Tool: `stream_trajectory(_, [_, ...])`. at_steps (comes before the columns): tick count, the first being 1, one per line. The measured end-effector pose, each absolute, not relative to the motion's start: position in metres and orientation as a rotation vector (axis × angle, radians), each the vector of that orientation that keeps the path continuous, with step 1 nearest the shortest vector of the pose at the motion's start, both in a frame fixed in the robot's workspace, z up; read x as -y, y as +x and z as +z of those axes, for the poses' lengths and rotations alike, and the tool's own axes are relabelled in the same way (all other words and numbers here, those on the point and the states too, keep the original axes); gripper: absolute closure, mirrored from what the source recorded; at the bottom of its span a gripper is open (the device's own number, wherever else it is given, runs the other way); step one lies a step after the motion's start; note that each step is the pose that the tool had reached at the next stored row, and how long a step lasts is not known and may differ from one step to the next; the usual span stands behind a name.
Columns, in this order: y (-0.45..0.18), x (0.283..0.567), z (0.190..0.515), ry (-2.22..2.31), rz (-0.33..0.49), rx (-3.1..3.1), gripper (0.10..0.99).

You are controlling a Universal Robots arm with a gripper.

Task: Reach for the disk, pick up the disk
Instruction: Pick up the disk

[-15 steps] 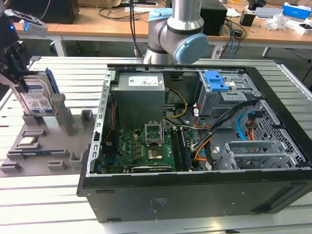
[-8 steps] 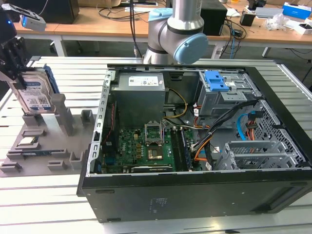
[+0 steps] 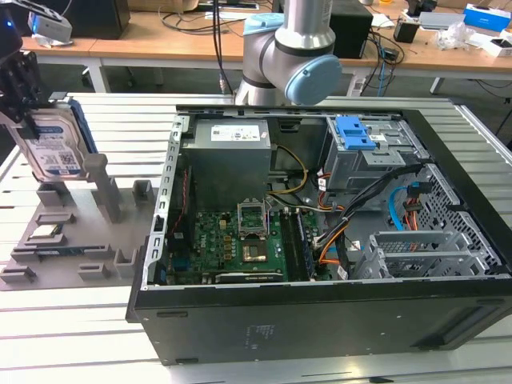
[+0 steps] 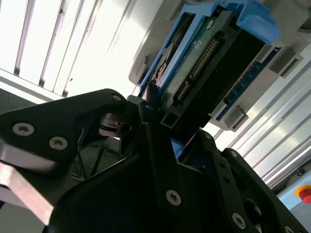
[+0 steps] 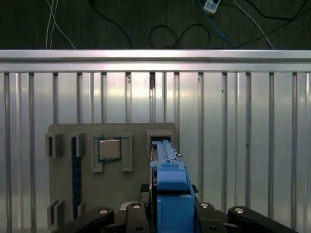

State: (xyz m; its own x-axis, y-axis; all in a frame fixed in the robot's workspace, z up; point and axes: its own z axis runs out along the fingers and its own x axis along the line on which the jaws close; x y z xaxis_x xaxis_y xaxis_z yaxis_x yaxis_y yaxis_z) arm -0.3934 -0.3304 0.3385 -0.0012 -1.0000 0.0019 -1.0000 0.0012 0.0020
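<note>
No print is clear enough to read; the disk (image 3: 54,148) carries a white-and-blue label, the power supply (image 3: 228,164) a white sticker.

Slatted metal table (image 3: 72,340) carries grey fixture plate (image 3: 80,234), open computer case (image 3: 320,328).

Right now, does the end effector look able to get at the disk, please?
Yes: the end effector already holds the disk, with nothing between them.
</note>
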Motion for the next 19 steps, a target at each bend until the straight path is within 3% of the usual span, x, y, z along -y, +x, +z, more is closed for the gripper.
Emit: stream_trajectory(19, [-0.393, 0.33, 0.375, 2.218, 0.0, 2.221, 0.722])
